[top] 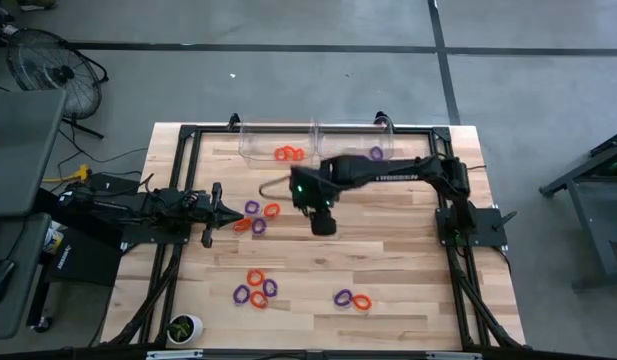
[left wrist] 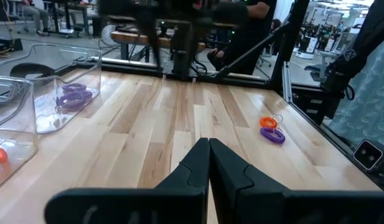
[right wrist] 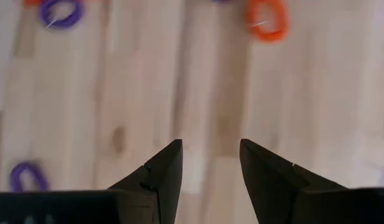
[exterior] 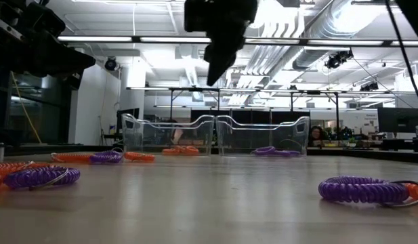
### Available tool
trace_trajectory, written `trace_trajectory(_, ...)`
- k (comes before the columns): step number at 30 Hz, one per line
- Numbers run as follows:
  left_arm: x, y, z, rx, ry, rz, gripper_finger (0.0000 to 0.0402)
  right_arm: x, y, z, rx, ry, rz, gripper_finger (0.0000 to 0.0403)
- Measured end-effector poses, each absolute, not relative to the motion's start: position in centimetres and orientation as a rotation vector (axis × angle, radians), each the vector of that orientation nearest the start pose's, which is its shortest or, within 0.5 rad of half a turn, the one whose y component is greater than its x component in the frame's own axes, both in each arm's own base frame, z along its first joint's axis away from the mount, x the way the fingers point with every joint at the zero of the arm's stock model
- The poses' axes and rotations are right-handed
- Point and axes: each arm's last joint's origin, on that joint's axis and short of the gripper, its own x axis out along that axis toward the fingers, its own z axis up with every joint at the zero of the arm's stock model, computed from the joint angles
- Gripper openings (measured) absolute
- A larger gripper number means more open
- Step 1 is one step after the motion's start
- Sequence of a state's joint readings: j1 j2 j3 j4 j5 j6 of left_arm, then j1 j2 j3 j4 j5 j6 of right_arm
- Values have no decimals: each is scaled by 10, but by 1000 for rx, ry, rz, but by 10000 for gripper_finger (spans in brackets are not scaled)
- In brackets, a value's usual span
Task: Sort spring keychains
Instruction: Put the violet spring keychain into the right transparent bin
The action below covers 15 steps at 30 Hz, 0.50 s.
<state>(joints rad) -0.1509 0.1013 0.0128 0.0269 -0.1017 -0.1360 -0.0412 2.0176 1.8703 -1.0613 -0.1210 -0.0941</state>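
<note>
Orange and purple spring keychains lie flat on the wooden table in loose groups: one group by the left gripper (top: 256, 218), one near the front edge (top: 255, 289), and a pair (top: 352, 299) at front right. More lie in the two clear bins: orange ones (top: 288, 153) in the left bin, purple ones (top: 376, 153) in the right bin. My right gripper (right wrist: 210, 144) hangs open above bare wood mid-table (top: 321, 222), pointing steeply down, with nothing between its fingers. My left gripper (left wrist: 208, 149) stays shut and level at the table's left (top: 233, 215).
The two clear bins (exterior: 169, 134) (exterior: 263, 134) stand side by side at the far edge. A black frame (top: 178, 135) borders the table. A small potted plant (top: 183, 327) sits at the near left corner. Bare wood lies between the keychain groups.
</note>
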Motion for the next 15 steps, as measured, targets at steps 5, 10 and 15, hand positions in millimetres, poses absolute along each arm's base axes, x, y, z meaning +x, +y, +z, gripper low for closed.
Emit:
trace_trajectory(5, 102, -13, 162, -128, 64, -45, 0, 397, 24, 260, 11, 1203, 175, 153)
trace_trajectory(10, 102, -13, 162, -128, 65, -45, 0, 368, 62, 243, 18, 1192, 221, 153)
trace_trajectory(15, 102, -13, 162, -128, 64, -45, 0, 343, 94, 222, -39, 1201, 309, 154)
